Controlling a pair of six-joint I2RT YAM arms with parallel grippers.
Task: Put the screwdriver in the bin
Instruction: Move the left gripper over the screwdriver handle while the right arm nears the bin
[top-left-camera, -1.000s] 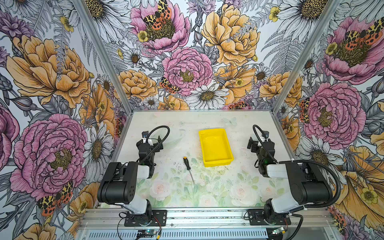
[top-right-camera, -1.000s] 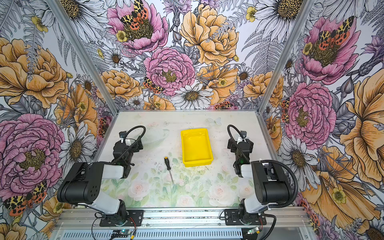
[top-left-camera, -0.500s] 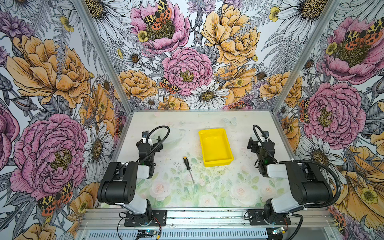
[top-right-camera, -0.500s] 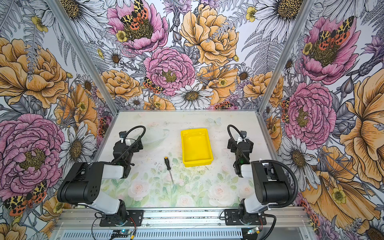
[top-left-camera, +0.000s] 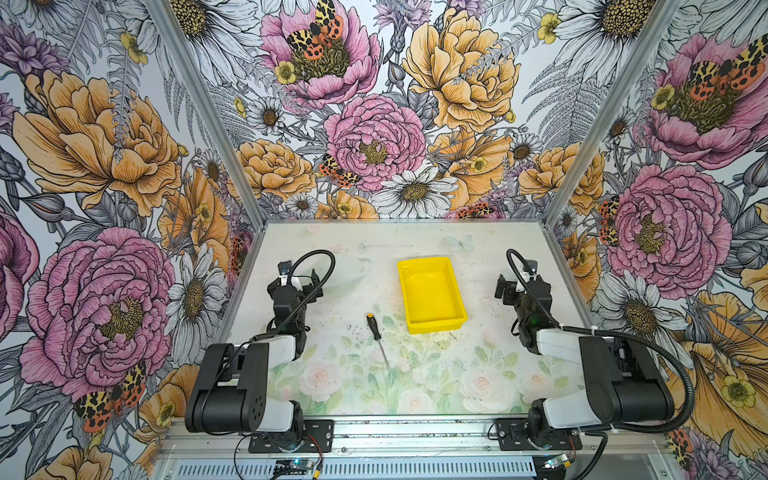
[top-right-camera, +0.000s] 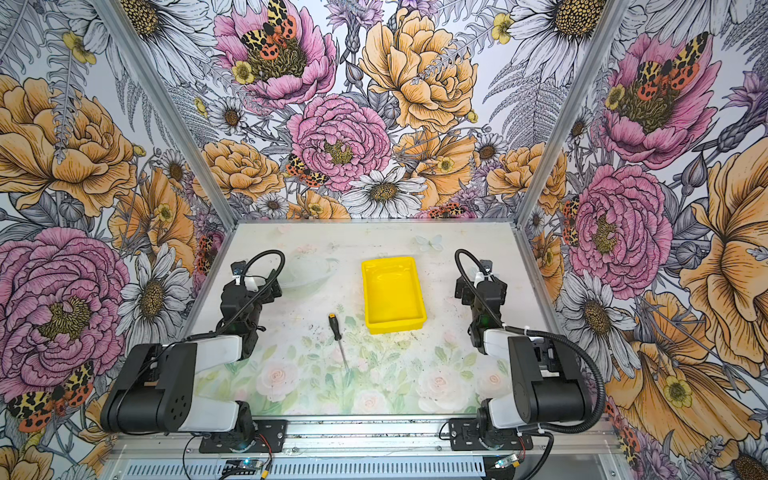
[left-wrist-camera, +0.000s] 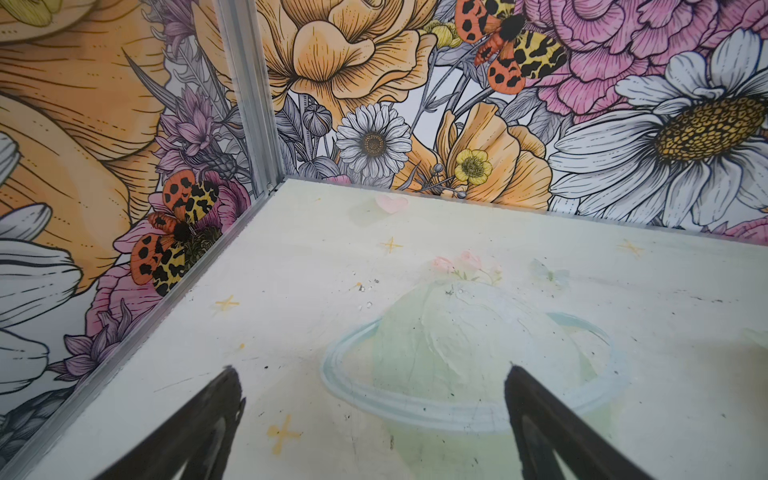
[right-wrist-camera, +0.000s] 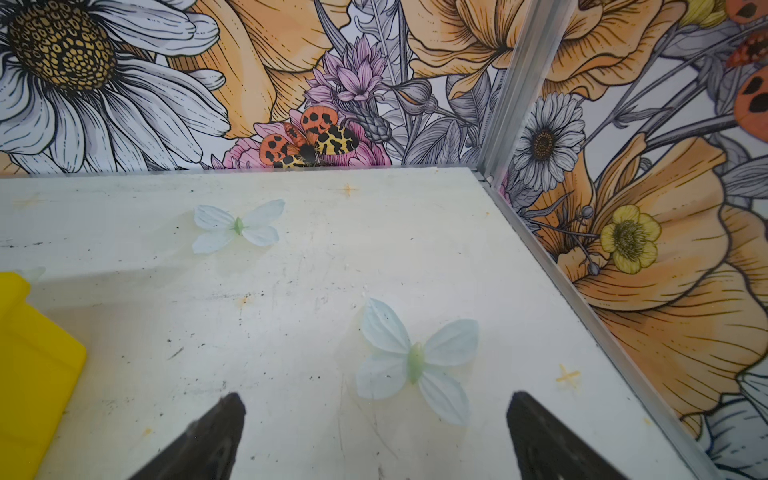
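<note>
The screwdriver (top-left-camera: 375, 331) (top-right-camera: 336, 328) lies flat on the table mat in both top views, black handle toward the back, thin shaft pointing at the front edge. The yellow bin (top-left-camera: 436, 326) (top-right-camera: 395, 327) sits just right of it and a little farther back, with nothing inside. My left gripper (top-left-camera: 305, 289) (top-right-camera: 266, 289) (left-wrist-camera: 372, 370) hovers left of the screwdriver, well apart from it, open with nothing between its fingers. My right gripper (top-left-camera: 505, 286) (top-right-camera: 463, 291) (right-wrist-camera: 376, 397) is to the right of the bin, open over bare mat. A corner of the bin (right-wrist-camera: 29, 374) shows in the right wrist view.
Flowered walls with metal corner posts (top-left-camera: 582, 137) close in the table on three sides. Both arm bases (top-left-camera: 291, 432) stand on the front rail. The mat has printed flowers, butterflies (right-wrist-camera: 415, 361) and a faint ringed shape (left-wrist-camera: 465, 365).
</note>
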